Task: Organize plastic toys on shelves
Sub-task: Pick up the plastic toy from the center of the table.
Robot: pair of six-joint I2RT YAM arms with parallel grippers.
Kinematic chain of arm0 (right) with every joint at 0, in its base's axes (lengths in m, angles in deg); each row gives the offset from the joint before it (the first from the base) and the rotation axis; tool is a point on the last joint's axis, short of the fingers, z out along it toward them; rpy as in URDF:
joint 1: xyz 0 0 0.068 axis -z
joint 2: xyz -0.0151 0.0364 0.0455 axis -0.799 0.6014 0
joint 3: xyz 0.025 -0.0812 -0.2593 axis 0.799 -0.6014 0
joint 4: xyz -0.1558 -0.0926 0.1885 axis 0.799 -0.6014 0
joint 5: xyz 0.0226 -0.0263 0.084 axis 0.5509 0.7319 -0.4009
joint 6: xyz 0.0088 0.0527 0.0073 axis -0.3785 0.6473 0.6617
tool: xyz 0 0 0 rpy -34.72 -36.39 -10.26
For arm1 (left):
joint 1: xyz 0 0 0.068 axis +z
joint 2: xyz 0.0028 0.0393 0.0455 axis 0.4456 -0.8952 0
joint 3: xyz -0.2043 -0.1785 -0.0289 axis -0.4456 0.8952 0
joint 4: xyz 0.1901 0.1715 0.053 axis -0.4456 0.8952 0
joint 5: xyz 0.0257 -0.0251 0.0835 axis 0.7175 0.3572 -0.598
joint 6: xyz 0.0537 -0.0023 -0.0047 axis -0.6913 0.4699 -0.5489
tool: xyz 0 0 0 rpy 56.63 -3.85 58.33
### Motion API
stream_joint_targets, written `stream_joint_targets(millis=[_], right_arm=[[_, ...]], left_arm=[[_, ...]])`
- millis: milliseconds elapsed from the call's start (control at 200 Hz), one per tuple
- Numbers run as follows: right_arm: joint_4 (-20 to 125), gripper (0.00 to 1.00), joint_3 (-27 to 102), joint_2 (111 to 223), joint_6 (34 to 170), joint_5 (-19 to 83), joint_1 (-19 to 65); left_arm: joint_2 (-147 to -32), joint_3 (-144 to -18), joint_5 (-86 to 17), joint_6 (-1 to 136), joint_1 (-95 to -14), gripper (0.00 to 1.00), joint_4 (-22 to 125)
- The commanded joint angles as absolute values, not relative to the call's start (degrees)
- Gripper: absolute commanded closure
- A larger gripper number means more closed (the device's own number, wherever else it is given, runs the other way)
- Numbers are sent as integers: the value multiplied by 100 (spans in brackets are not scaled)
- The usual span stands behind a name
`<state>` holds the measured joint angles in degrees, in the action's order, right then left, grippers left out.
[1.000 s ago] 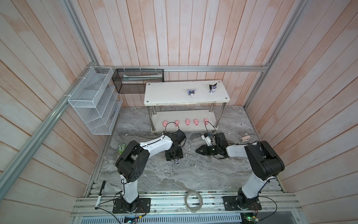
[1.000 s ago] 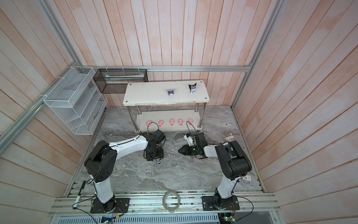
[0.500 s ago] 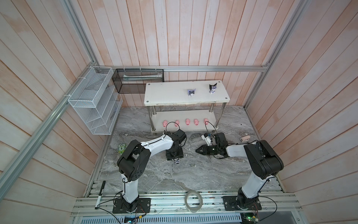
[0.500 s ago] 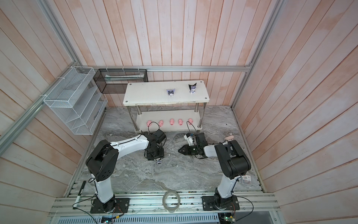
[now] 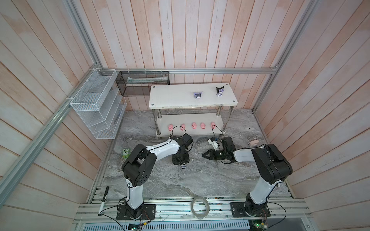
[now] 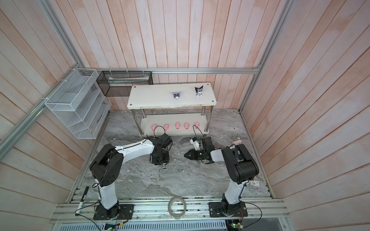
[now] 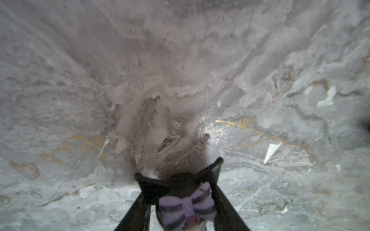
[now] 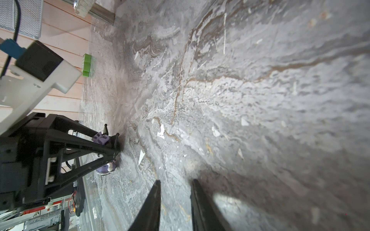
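- Left gripper (image 5: 182,164), seen in a top view, points straight down at the marble table (image 5: 160,186). Its tips are at a small black-purple-white figurine (image 5: 183,166) lying there. From this height the width of the jaws cannot be told.
- Right gripper (image 5: 203,156), in a top view, lies low over the table and points toward the left gripper, well apart from it. Its jaws are drawn to a narrow point with nothing between them.
- Both top views show the shelves (image 6: 152,98) behind the arms. Two other figurines (image 6: 176,95) stand on the top board, and five pink pigs (image 6: 177,126) line the front edge of the lower board.
- A green toy (image 5: 125,153) beside the left arm carries a readable "5". A red-and-white label (image 6: 254,183) near the right arm is too small to read.
- Left wrist view: the left gripper (image 7: 178,168) stands part open with the figurine (image 7: 186,202) between its fingers (image 7: 217,180). The striped purple bow touches one finger and a thin sliver of table shows beside the other, so a firm pinch cannot be confirmed.
- Right wrist view: the right gripper (image 8: 176,181) shows a narrow gap with bare table through it and holds nothing. Ahead of it, the left gripper (image 8: 111,141) straddles the figurine (image 8: 101,138), whose purple feet stick out past one finger.
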<state>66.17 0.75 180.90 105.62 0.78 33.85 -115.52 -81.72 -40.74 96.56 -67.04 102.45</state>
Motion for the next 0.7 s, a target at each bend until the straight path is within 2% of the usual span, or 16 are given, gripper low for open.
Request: stream_joint_targets(millis=[0, 240, 695], right_arm=[[6316, 72, 19, 18318, 10559, 236, 3403], [6292, 73, 49, 18330, 10556, 220, 3402], [6116, 74, 192, 18346, 10548, 276, 3396]], left_arm=[[-11607, -8068, -4045, 9666, -6727, 55, 10106], [-11498, -7991, -4167, 9651, -6739, 68, 10070], [-10379, -7742, -5258, 9550, -7154, 71, 9797]])
